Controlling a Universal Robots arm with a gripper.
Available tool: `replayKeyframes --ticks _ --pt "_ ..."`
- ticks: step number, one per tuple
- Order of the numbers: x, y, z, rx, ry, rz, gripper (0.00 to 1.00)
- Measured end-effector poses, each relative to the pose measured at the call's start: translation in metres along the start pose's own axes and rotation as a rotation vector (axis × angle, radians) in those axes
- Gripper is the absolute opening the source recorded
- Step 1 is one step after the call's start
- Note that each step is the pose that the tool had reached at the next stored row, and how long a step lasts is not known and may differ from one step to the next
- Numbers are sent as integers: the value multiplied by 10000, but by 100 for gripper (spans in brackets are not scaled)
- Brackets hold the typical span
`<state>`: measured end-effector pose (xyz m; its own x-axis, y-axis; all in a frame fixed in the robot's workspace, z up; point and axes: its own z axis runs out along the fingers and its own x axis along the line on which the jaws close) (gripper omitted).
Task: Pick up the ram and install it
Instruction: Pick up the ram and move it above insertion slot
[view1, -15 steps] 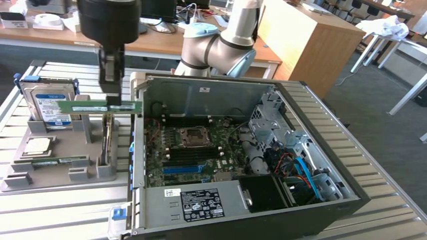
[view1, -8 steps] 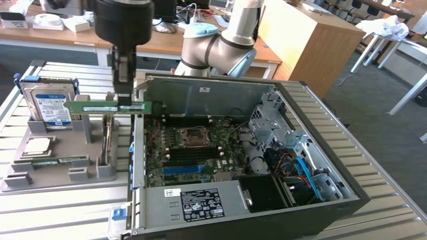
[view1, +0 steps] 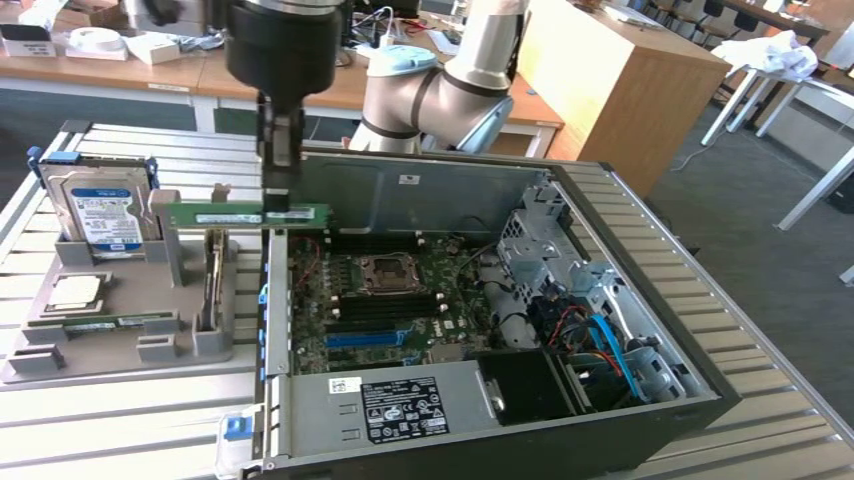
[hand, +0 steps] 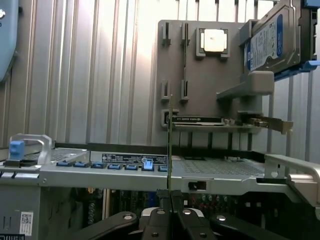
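So, status at that frame: slatted metal table (view1: 120, 430) carried a dark open computer case (view1: 414, 195) lying on its side, green motherboard (view1: 387, 310) facing up. Silver-grey robot arm (view1: 454, 85) reached in from behind the case. On the exterior view's left, just beside the case, sat a grey plastic fixture tray (view1: 94, 345) with an upright hard drive with a blue-and-white label (view1: 100, 210) and a square silver processor chip (view1: 74, 290) lying flat.

The ram (view1: 220, 214), a long thin green circuit-board strip, was held level in the air over the case wall on the exterior view's left. Most of its length stuck out over the tray side; it was not seated in any motherboard slot. The black two-finger gripper (view1: 278, 205) came straight down on it. In the wrist view the jaws were clamped together on the strip, seen edge-on (hand: 169, 145), with the gripper (hand: 170, 196) at its near edge.
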<state>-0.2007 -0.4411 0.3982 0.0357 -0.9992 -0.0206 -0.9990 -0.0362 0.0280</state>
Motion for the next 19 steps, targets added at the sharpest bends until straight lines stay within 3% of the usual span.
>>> replayKeyframes --ticks 19 --pt "25 -590 -17 -4 0 0 11"
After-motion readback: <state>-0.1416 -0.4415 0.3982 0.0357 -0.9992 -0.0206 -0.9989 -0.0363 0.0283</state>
